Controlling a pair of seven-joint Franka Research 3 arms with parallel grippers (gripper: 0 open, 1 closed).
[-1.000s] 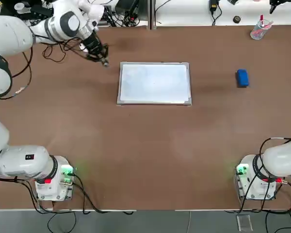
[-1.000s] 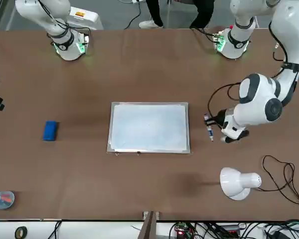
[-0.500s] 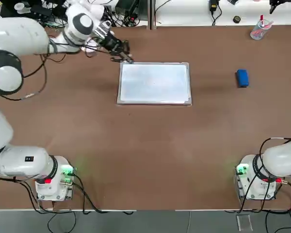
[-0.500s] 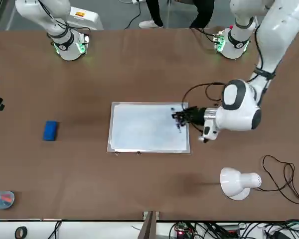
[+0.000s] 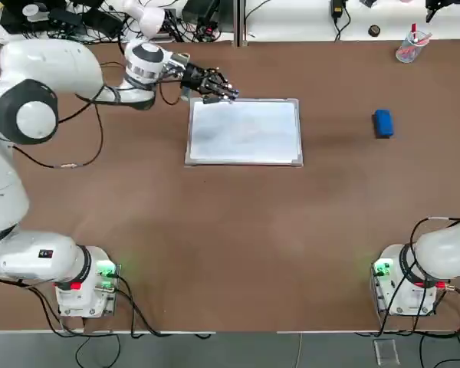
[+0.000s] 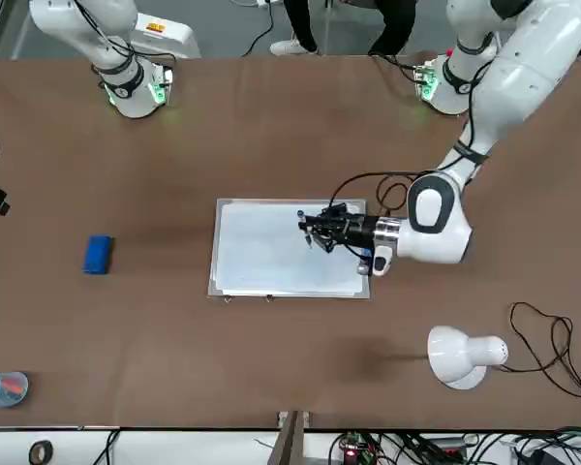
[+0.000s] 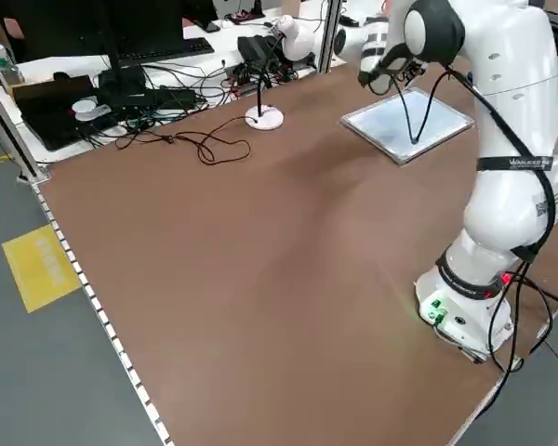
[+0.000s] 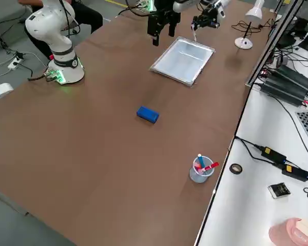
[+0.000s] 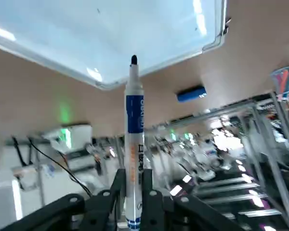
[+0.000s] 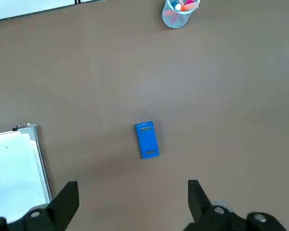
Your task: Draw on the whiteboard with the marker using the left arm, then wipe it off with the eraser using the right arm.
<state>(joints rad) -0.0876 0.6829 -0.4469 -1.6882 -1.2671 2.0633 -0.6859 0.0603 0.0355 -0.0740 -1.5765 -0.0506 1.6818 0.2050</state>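
Note:
The whiteboard (image 5: 249, 138) lies flat in the middle of the table. My left gripper (image 5: 221, 89) reaches over its far left corner, shut on the marker (image 9: 134, 125), a white stick with a blue band. The marker's dark tip points at the board; whether it touches I cannot tell. In the front view this gripper (image 6: 315, 231) sits above the board (image 6: 271, 266). The blue eraser (image 5: 382, 123) lies to the board's right, alone on the table. My right gripper (image 10: 130, 202) hangs high above the eraser (image 10: 147, 139), open and holding nothing.
A clear cup (image 5: 409, 47) with red and blue items stands at the far right corner. A white desk lamp (image 6: 460, 356) and loose black cables (image 6: 547, 339) lie behind the board on the left arm's side. Brown table surface surrounds the board.
My left gripper has swung with the marker from beside the board's left edge to over its far left corner. The right arm, the board and the eraser have not moved.

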